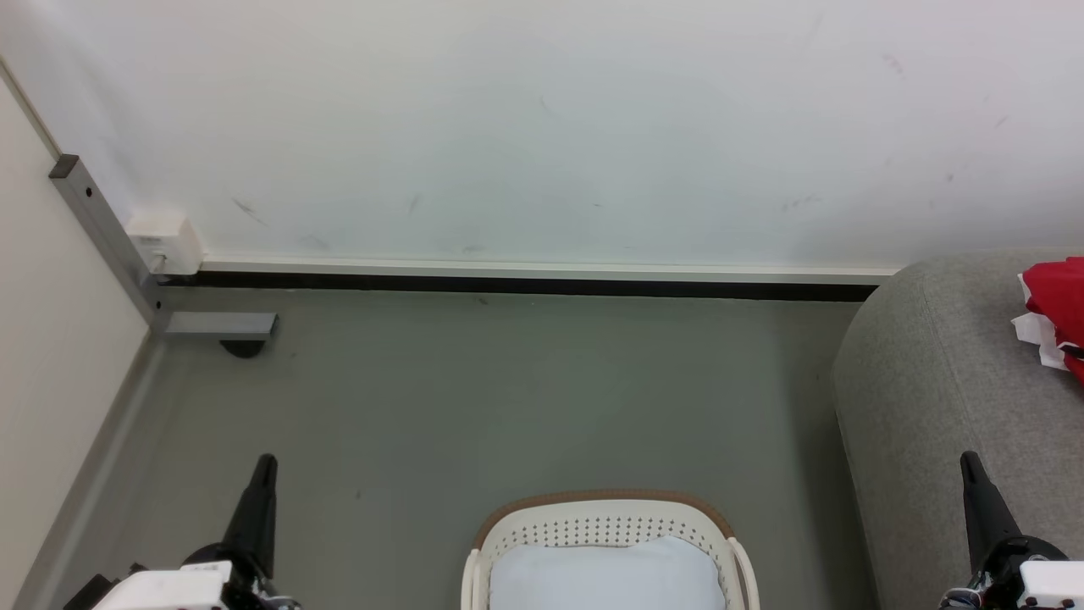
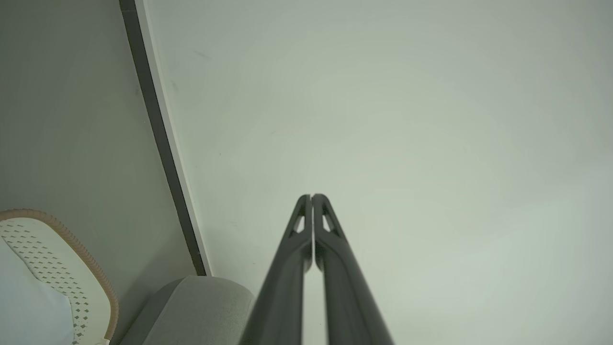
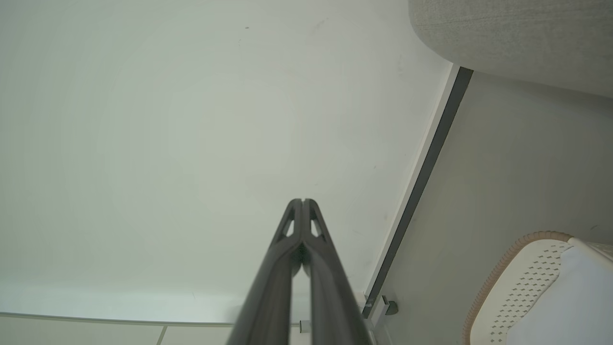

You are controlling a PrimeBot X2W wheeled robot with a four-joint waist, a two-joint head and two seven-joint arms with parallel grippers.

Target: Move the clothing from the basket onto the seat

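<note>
Red jersey [image 1: 1059,296] crumpled on grey seat [image 1: 931,381] at right edge, basket [image 1: 605,496] on floor [image 1: 508,381] holding white pad [image 1: 605,576], left end effector [image 1: 266,466] and right end effector [image 1: 969,464] both clenched, empty

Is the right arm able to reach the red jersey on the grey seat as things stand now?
Probably yes. The right gripper, shut, is near the seat, and nothing but bare upholstery lies between it and the jersey. It must open first.
</note>
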